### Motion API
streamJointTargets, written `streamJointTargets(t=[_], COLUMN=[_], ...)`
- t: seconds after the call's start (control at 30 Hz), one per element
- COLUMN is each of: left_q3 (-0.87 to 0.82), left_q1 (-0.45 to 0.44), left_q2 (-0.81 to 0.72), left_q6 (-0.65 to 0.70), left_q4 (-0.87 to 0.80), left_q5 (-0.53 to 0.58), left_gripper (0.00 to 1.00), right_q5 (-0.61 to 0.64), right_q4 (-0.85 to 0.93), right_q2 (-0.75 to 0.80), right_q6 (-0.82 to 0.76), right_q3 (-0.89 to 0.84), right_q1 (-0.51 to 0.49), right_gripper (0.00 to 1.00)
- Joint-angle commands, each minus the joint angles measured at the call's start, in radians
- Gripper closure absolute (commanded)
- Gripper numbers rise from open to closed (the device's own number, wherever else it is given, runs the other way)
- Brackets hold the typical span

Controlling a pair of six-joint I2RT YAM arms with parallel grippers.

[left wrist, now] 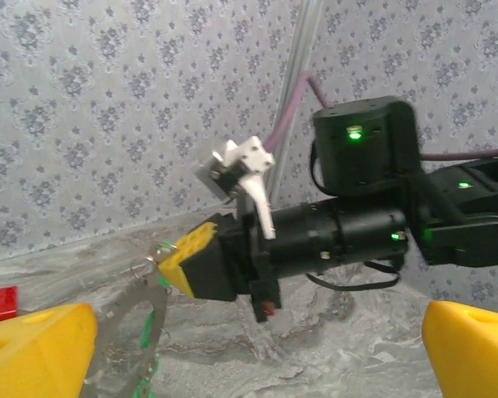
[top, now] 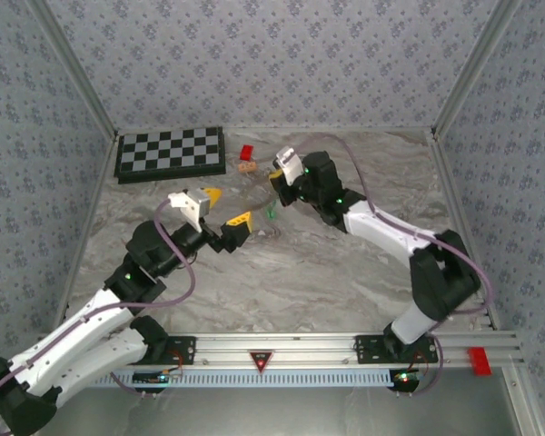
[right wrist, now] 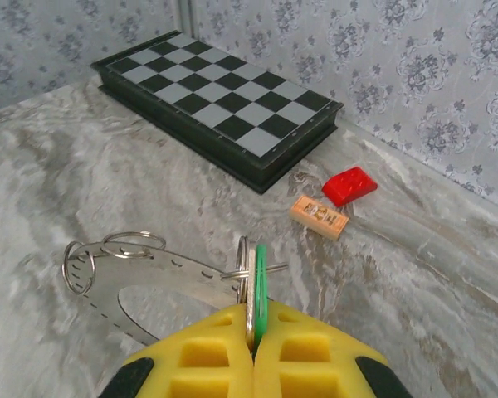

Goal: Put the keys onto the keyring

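Holding the keyring and one green key pinched together over the table, the right gripper is clenched and the left gripper hangs wide open beside it — the key seems at the ring, yet whether threaded I cannot tell.

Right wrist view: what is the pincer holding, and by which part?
The right pincer is shut on the keyring, clamping its near rim, with a green key head pinched alongside.
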State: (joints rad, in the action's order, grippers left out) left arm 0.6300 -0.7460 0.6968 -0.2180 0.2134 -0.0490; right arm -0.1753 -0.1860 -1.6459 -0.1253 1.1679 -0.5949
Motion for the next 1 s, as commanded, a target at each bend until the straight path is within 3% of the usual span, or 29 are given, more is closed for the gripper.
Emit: streamJointTargets(t=[0.0, 0.17, 0.27, 0.97], left_q3=[0.001, 0.001, -0.006, -0.036], left_q1=[0.008, 0.01, 0.01, 0.028], left_q2=[-0.047, -0.105, -0.15, -0.183], left_q6=[0.006, 0.007, 0.012, 0.021], left_q4=[-0.024, -0.085, -0.113, -0.122], left_q5=[0.044, 0.067, 0.085, 0.083], left_gripper=[0.01, 0.01, 0.01, 0.01], right_q5=[0.023, 0.036, 0.048, 0.185], right_q4=[-0.092, -0.081, -0.087, -0.198], right_q2=[-0.105, -0.245, -0.258, -0.039], right_q6=[0.018, -0.023, -0.02, 0.029], right_q3=[0.125, 0.237, 0.218, -0.21], right_q1=[0.017, 0.027, 0.022, -0.123], right_gripper=[1.0, 1.0, 1.0, 1.0])
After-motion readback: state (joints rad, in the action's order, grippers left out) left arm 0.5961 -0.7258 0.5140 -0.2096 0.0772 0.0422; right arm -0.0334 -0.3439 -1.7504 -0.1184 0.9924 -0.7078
